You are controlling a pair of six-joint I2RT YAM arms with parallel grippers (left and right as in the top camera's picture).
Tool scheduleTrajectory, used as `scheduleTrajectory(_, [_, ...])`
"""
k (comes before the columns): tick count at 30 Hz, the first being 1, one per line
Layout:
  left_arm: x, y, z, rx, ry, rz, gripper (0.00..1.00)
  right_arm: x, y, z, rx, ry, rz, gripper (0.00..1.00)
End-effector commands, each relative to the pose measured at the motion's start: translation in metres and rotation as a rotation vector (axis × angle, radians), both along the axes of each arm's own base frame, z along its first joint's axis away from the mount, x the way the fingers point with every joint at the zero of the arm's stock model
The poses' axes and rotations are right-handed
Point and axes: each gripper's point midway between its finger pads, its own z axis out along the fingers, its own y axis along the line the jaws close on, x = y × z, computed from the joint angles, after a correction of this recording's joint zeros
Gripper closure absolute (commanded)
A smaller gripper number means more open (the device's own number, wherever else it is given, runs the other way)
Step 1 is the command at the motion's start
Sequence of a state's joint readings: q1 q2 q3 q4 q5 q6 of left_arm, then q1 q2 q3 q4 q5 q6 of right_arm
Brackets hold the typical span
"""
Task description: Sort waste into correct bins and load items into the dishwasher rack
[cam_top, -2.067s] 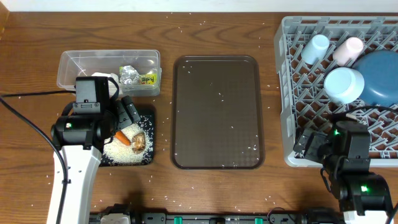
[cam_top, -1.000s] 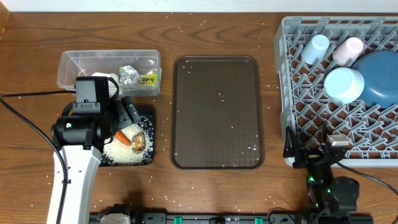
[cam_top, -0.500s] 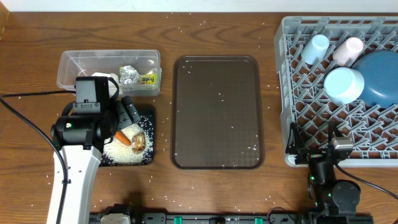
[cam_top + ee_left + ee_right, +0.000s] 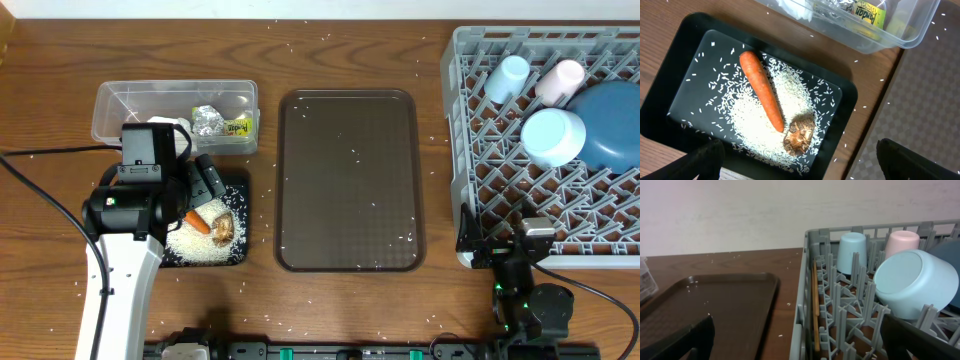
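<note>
The black tray (image 4: 675, 75) holds an orange carrot (image 4: 762, 90), a brown food lump (image 4: 800, 137) and loose rice (image 4: 752, 125). My left gripper (image 4: 800, 167) hangs open over its near edge and holds nothing. The clear tub (image 4: 120, 105) contains a foil ball (image 4: 208, 120), a packet (image 4: 237, 127) and a napkin (image 4: 795, 7). In the grey rack (image 4: 462, 150) lie a dark-blue plate (image 4: 610, 125), an upturned bowl (image 4: 553, 136), a light-blue cup (image 4: 507, 78), a pale pink cup (image 4: 560, 80) and chopsticks (image 4: 815, 300). My right gripper (image 4: 497, 243) is open and empty at the rack's front left corner.
A large brown serving tray (image 4: 347, 180) lies between the bins and the rack, with a few rice grains on it. Rice grains are scattered over the wooden table (image 4: 350, 60). The left arm's body (image 4: 125, 215) covers part of the tub and black tray.
The right arm has drawn back from over the rack's front edge to its front left corner, with small shifts since. The left arm and all objects have stayed still.
</note>
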State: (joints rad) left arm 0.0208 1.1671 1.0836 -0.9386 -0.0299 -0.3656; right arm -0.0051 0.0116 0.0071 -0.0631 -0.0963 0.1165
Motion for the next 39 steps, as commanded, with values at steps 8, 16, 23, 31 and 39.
scheduleTrajectory(8, [-0.0006, 0.0021, -0.0005, 0.010, 0.005, 0.001, 0.02, -0.0001, -0.0029, -0.0004, -0.021, -0.002, -0.013, 0.01])
scheduleTrajectory(16, [-0.0006, 0.0021, -0.0005, 0.010, 0.005, 0.001, 0.02, -0.0001, -0.0029, -0.0004, -0.021, -0.002, -0.013, 0.01])
scheduleTrajectory(23, [-0.0006, 0.0021, -0.0005, 0.010, 0.005, 0.001, 0.02, -0.0001, -0.0029, -0.0004, -0.021, -0.002, -0.013, 0.01])
scheduleTrajectory(31, [-0.0002, 0.0021, -0.0023, 0.010, 0.012, 0.001, 0.02, -0.0001, -0.0029, -0.0004, -0.021, -0.002, -0.013, 0.01])
scheduleTrajectory(39, [-0.0013, 0.0019, 0.0021, 0.010, -0.005, 0.001, 0.02, -0.0001, -0.0029, -0.0004, -0.021, -0.002, -0.013, 0.01])
